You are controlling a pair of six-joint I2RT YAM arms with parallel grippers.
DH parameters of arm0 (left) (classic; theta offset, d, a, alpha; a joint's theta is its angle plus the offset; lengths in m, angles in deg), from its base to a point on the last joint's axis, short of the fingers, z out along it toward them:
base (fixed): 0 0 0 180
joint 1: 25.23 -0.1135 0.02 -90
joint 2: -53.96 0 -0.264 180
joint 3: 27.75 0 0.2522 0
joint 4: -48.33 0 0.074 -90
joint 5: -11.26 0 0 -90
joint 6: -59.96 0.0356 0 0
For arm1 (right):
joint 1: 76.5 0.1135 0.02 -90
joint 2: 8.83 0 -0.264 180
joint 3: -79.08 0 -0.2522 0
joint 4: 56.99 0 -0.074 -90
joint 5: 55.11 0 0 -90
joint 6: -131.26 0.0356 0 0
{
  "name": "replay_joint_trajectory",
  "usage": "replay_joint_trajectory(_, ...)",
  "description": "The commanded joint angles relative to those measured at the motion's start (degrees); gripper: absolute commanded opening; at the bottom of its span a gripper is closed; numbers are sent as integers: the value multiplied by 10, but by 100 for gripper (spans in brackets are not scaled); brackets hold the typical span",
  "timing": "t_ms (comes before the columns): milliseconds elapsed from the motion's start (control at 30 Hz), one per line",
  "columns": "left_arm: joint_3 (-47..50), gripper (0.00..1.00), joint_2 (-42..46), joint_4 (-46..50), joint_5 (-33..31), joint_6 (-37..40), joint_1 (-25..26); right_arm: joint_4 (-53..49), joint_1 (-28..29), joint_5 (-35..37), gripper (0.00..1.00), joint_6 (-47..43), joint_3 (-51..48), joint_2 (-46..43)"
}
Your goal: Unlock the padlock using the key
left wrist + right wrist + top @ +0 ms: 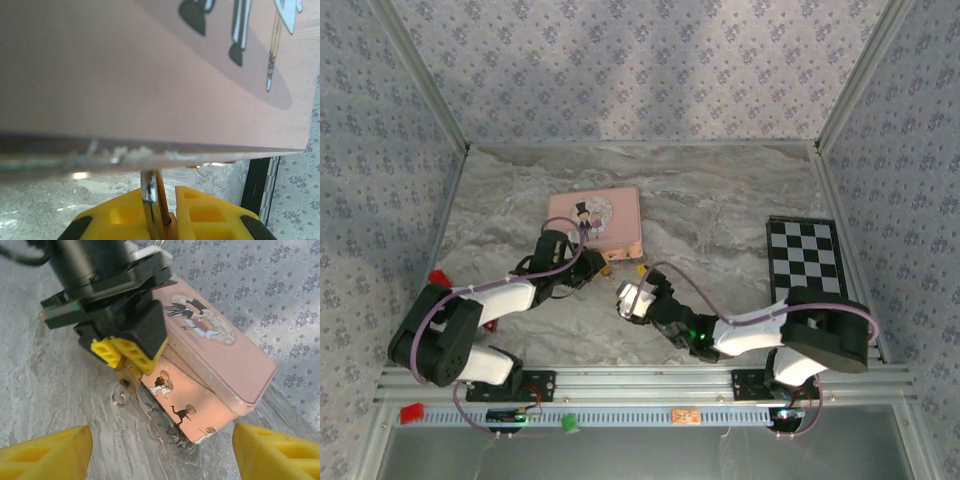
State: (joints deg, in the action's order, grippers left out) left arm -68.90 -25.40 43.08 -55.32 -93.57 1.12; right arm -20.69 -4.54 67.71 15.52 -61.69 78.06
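The small brass padlock [128, 375] hangs at the front edge of the pink tin [220, 355], and my left gripper [167, 200] is shut on it. In the left wrist view the silver shackle [148, 192] rises between the yellow fingers to the tin's underside edge [150, 75]. A small silver key [120, 396] with a ring hangs at the padlock's lower end, by the keyhole. My right gripper [160, 455] stands open a short way in front of the key, its fingers wide apart with nothing between them. From above, the left gripper [592, 262] and right gripper [630, 285] face each other beside the padlock [606, 266].
The pink tin [595, 222] lies on the marble tabletop [720, 200] just behind both grippers. A black-and-white checkered board [805, 255] lies at the right. A small red object [438, 277] sits by the left wall. Patterned walls enclose three sides.
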Motion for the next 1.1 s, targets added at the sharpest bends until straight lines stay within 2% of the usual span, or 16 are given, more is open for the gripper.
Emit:
replay_joint_trajectory(0,4,6,24,-11,40,-22,-1,84,5,26,74,-50,3,47)
replay_joint_trajectory(133,7,6,27,-11,40,-22,-1,182,3,28,73,-97,14,126)
replay_joint_trajectory(267,9,6,30,-7,40,-21,-1,216,-10,10,69,-100,29,168)
replay_joint_trajectory(700,9,6,31,-5,36,-24,-1,216,-26,-56,51,-68,38,190)
replay_joint_trajectory(867,5,6,31,1,38,-21,-1,202,-30,-77,48,-53,48,199)
replay_joint_trajectory(1067,7,6,34,1,38,-22,-1,187,-40,-99,40,-18,59,203)
